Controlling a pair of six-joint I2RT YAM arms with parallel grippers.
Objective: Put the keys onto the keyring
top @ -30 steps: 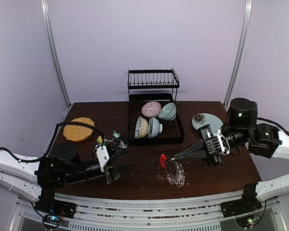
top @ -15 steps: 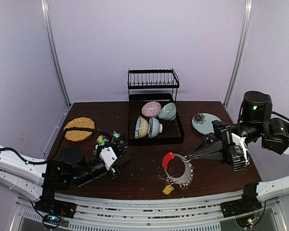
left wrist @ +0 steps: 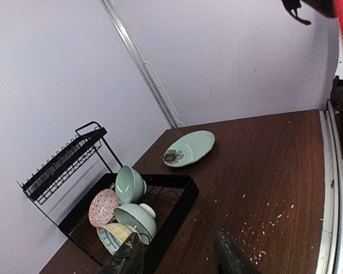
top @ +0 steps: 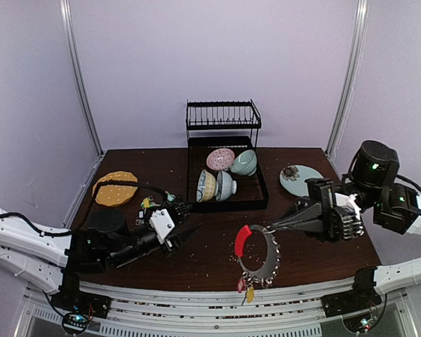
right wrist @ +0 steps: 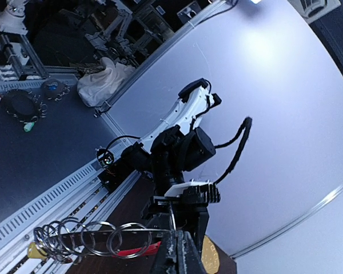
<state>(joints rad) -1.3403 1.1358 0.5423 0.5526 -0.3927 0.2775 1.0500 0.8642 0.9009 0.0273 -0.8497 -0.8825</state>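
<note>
The keyring hangs upright above the table's front middle, with its red sleeve on the left arc. My right gripper is shut on its top wire. Two keys with a red and a yellow tag dangle from its lowest point. In the right wrist view the shut gripper pinches the wire beside several split rings. More keys with green, yellow and teal tags lie on the table at the left. My left gripper is open and empty to the keyring's left; in its wrist view the gripper has only table between its fingers.
A black dish rack holding several bowls stands at the back middle. A teal plate lies to its right and a yellow round mat at the back left. Pale crumbs are scattered under the keyring.
The right gripper has lifted the keyring off the table, so it now hangs upright with keys dangling. The left arm has moved only slightly.
</note>
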